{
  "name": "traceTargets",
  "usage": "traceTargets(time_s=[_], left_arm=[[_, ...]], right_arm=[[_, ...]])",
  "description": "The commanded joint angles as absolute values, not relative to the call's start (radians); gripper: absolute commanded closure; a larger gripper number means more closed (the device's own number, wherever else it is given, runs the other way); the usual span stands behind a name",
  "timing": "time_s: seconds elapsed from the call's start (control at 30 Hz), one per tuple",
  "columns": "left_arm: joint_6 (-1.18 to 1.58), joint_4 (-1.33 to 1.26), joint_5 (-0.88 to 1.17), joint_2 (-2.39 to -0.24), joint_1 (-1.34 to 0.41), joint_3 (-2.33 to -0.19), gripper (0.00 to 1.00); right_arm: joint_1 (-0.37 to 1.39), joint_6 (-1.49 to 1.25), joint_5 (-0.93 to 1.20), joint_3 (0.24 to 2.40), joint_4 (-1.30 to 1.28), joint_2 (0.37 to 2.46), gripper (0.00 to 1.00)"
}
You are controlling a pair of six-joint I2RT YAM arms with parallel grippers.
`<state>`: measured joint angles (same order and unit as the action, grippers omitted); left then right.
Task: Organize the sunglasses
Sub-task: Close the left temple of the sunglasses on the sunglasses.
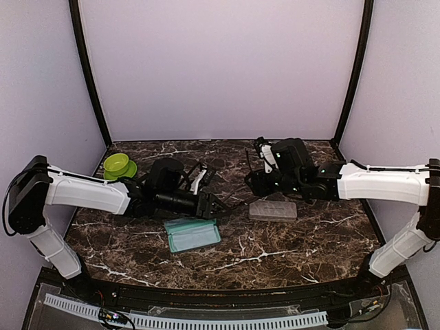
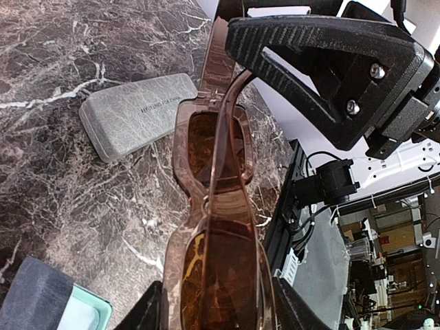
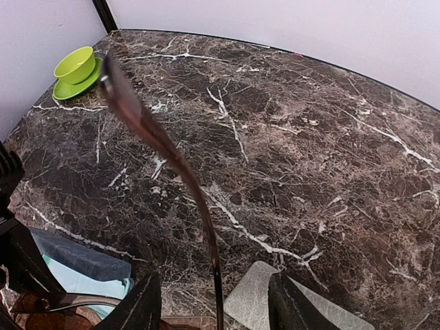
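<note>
The sunglasses with dark reddish-brown lenses (image 2: 213, 206) sit between the fingers of my left gripper (image 2: 218, 317), which is shut on the frame and holds it above the table. One temple arm (image 3: 172, 161) sticks up between the wide-apart fingers of my right gripper (image 3: 214, 311), which is open around it without gripping. In the top view, the left gripper (image 1: 217, 206) and right gripper (image 1: 253, 183) meet at the table's middle. The right gripper (image 2: 323, 69) also shows in the left wrist view. The purple-tinted pair is out of view.
An open teal case (image 1: 192, 235) with a light-blue cloth lies just in front of the left gripper. A closed grey case (image 1: 273, 210) lies under the right gripper. A green bowl on a saucer (image 1: 118, 165) stands at the back left.
</note>
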<state>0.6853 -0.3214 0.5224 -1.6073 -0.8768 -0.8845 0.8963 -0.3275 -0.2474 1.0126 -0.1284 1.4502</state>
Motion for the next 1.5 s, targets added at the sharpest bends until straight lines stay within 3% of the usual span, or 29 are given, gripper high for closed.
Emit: traceTargets(time_s=[0.0,1.0,1.47], left_arm=[[0.633,-0.300,0.491,-1.553,-0.877,-0.920,1.00],[0.498,-0.268,0.447,-1.534,-0.887,-0.885,1.00],[0.489,-0.282,0.477,-1.541,-0.894,-0.888,1.00]], right_arm=[[0.910,-0.366,-0.261,0.996,-0.114,1.446,0.46],[0.907,-0.381,-0.260,0.974,-0.125,1.356,0.45],[0.796,-0.358,-0.189,0.945,-0.140,1.247,0.56]])
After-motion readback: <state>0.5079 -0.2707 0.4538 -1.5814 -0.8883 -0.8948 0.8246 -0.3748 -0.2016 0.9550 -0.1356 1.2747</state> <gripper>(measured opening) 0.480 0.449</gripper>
